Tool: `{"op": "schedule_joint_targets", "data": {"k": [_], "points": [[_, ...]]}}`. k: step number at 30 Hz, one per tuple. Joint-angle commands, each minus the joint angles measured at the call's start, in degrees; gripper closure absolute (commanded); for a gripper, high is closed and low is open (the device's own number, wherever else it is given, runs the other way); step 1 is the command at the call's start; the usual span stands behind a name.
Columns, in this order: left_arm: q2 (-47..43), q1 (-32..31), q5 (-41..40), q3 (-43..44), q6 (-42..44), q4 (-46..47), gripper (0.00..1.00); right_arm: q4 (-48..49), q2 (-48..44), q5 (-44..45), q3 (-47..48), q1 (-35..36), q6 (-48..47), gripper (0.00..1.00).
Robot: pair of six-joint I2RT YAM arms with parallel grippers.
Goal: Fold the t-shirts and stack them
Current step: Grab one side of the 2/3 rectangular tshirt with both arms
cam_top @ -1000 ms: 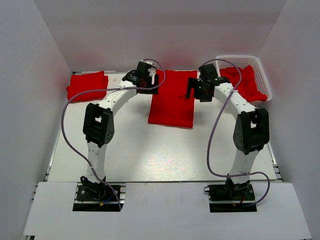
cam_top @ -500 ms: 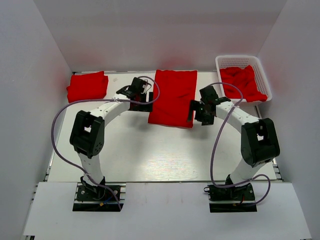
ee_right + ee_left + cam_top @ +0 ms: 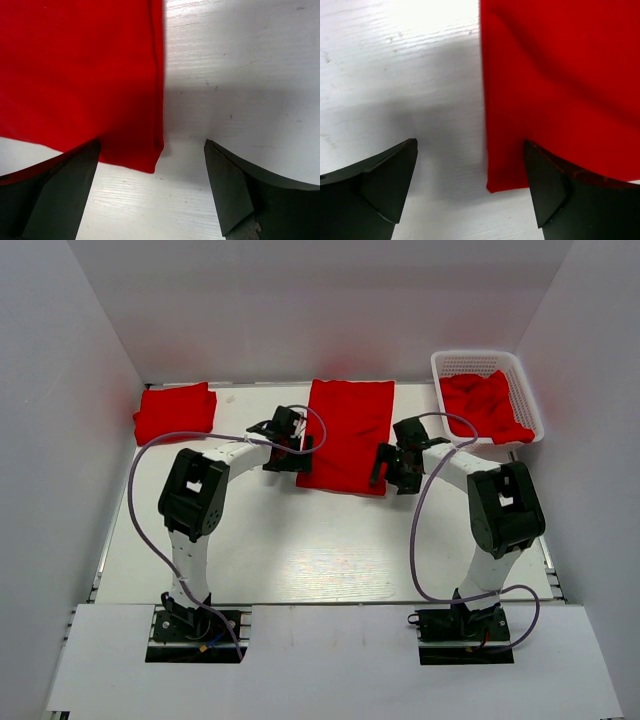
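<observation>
Red t-shirt (image 3: 345, 435) shows whole only on my overhead, long axis near-to-far. Left tool (image 3: 470, 150) and right tool (image 3: 151, 150) hang released.

The centre t-shirt (image 3: 345, 435) in the top view is matt red cloth, soft and fine-knit, with faint creases. The folded t-shirt (image 3: 175, 412) at upper left and the crumpled t-shirt (image 3: 488, 405) at upper right look like the same fabric. The basket (image 3: 470, 362) at upper right is white plastic lattice, slightly glossy. The desk (image 3: 300, 540) looks like white-painted wood with a dull sheen; the wrist views show grain streaks and small specks. The fingers (image 3: 380, 190) are smooth, matt black plastic.
</observation>
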Motion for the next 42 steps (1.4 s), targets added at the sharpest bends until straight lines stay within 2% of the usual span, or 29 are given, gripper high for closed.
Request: {"op": "schedule_joint_targets", "data": {"k": [1, 4, 5, 8, 9, 11, 12, 14, 15, 17, 18, 19, 20, 24, 28, 34, 35, 36, 42], "points": [[0.54, -0.69, 3.08, 0.78, -0.69, 1.58, 0.06, 2.14, 0.93, 0.97, 0.31, 0.05, 1.19, 0.10], [0.54, -1.22, 5.45, -2.46, -1.30, 4.29, 0.15, 2.31, 1.19, -0.69, -0.13, 0.05, 1.01, 0.23], [0.02, -1.23, 6.51, -3.61, -1.31, 5.35, 0.20, 2.57, 1.19, -1.13, -0.74, 0.22, 0.84, 0.33], [0.01, -1.75, 8.36, -5.73, -1.84, 6.59, 0.33, 3.53, 1.28, -2.54, -1.79, 0.14, 1.10, 0.49], [0.01, -2.36, 8.36, -6.42, -2.36, 6.59, 0.40, 3.71, 1.19, -2.89, -2.23, 0.23, 1.36, 0.56], [0.01, -2.98, 8.98, -7.22, -2.36, 6.59, 0.43, 3.81, 1.28, -3.77, -2.93, 0.23, 1.71, 0.62], [-0.59, -2.99, 8.98, -8.09, -2.36, 6.59, 0.49, 4.24, 1.19, -3.95, -3.20, 0.23, 1.71, 0.67], [-1.22, -3.51, 10.38, -9.59, -2.36, 6.59, 0.53, 4.16, 1.02, -3.86, -3.90, 0.40, 2.15, 0.72], [-1.83, -3.51, 11.60, -10.47, -2.36, 7.29, 0.59, 4.16, 1.10, -3.95, -4.43, 0.23, 2.24, 0.74], [-2.44, -4.03, 11.62, -11.00, -2.89, 7.30, 0.67, 4.59, 0.67, -4.30, -5.30, 0.32, 2.24, 0.84], [-3.06, -4.04, 11.62, -11.61, -2.89, 7.30, 0.81, 5.12, -0.03, -4.48, -5.75, 0.31, 2.50, 0.87], [-3.06, -4.04, 11.62, -11.62, -2.89, 7.30, 0.91, 5.30, -0.12, -4.83, -6.88, 0.40, 2.59, 0.97], [-3.06, -4.04, 11.62, -11.62, -3.50, 6.51, 1.00, 5.82, -0.21, -5.00, -7.33, 0.40, 2.77, 1.00], [-6.30, -4.04, 12.14, -13.98, -4.03, 3.35, 1.00, 6.09, -4.67, -5.88, -9.61, 0.40, 2.24, 1.00], [-14.47, -4.04, 12.14, -19.34, -5.61, 1.16, 1.00, 4.95, -11.54, -6.23, -15.23, 0.84, 1.54, 1.00], [-29.50, -5.26, 19.96, -27.17, -4.39, -3.24, 1.00, -0.67, -27.18, -10.19, -23.94, 3.56, -0.57, 1.00], [-30.91, -5.27, 21.27, -28.48, -3.78, -5.95, 1.00, -4.51, -28.59, -10.19, -24.47, 3.91, -0.48, 1.00], [-32.23, -5.79, 21.28, -29.01, -3.77, -7.28, 1.00, -5.50, -32.26, -10.10, -24.82, 4.61, -0.66, 1.00], [-39.09, -6.41, 21.28, -27.88, -4.39, -15.37, 0.96, -8.59, -39.23, -12.55, -25.53, 6.81, 1.97, 1.00]]}}
